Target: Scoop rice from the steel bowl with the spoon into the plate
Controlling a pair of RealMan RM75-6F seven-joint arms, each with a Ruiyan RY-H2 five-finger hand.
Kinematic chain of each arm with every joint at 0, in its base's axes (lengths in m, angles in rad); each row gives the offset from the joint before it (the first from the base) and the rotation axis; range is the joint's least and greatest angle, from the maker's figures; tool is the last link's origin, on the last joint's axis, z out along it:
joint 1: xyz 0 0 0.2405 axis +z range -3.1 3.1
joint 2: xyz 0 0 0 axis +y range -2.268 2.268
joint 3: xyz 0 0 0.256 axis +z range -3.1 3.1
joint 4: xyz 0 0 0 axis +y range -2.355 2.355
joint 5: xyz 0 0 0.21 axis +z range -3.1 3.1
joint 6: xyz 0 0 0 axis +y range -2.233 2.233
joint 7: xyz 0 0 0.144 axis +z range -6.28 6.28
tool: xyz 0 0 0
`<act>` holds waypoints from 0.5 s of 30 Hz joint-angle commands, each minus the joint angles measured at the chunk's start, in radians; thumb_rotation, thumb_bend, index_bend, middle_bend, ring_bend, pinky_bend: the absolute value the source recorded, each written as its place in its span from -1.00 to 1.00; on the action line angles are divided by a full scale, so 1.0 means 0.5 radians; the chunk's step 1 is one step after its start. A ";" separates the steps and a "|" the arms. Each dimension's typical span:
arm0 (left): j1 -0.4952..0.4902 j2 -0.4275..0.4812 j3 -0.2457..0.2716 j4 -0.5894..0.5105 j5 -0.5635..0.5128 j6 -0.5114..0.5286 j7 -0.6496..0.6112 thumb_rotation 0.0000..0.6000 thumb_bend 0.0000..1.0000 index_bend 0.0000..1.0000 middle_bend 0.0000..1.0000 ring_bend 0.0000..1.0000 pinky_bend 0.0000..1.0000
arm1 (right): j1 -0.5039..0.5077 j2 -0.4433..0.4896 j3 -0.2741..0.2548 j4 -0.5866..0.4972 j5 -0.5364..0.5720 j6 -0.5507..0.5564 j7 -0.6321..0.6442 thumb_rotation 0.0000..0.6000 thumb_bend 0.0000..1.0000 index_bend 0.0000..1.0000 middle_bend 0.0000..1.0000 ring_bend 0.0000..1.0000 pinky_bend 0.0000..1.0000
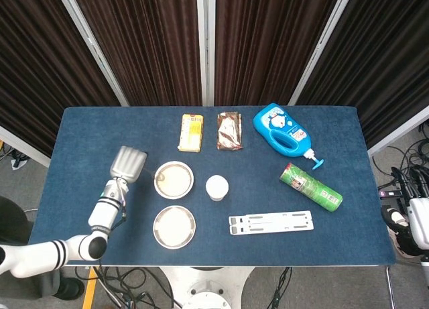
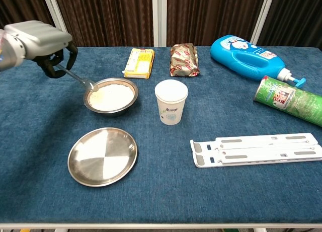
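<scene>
My left hand [image 2: 43,43] [image 1: 127,164] hovers above the table just left of the steel bowl [image 2: 110,96] [image 1: 173,179], which is full of white rice. It grips a metal spoon [image 2: 78,78], tilted down to the right, with its tip at the bowl's left rim. The empty steel plate [image 2: 102,155] [image 1: 173,226] lies directly in front of the bowl. My right hand [image 1: 417,223] hangs off the table's right edge; whether its fingers are apart or closed does not show.
A white paper cup [image 2: 171,101] stands right of the bowl. Behind lie a yellow box [image 2: 139,62], a brown packet [image 2: 184,60] and a blue bottle [image 2: 249,56]. A green can [image 2: 291,99] and a white folded stand [image 2: 256,149] lie to the right.
</scene>
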 commanded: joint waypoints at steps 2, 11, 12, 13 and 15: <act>-0.119 -0.107 0.004 0.017 -0.198 0.093 0.257 1.00 0.06 0.27 0.92 0.80 1.00 | -0.012 -0.008 -0.006 0.013 0.001 0.012 0.016 1.00 -0.51 -1.00 -0.65 -1.00 -1.00; -0.199 -0.242 0.009 0.090 -0.373 0.206 0.460 1.00 0.07 0.27 0.92 0.80 1.00 | -0.031 -0.016 -0.016 0.047 0.003 0.024 0.055 1.00 -0.51 -1.00 -0.65 -1.00 -1.00; -0.201 -0.253 0.015 0.091 -0.371 0.214 0.464 1.00 0.07 0.27 0.92 0.80 1.00 | -0.031 -0.016 -0.016 0.048 0.002 0.025 0.057 1.00 -0.51 -1.00 -0.64 -1.00 -1.00; -0.202 -0.262 0.023 0.093 -0.368 0.218 0.468 1.00 0.07 0.27 0.92 0.80 1.00 | -0.031 -0.017 -0.017 0.049 0.001 0.023 0.058 1.00 -0.51 -1.00 -0.64 -1.00 -1.00; -0.207 -0.289 0.038 0.103 -0.360 0.232 0.478 1.00 0.07 0.27 0.92 0.80 1.00 | -0.030 -0.018 -0.017 0.051 0.003 0.019 0.060 1.00 -0.51 -1.00 -0.64 -1.00 -1.00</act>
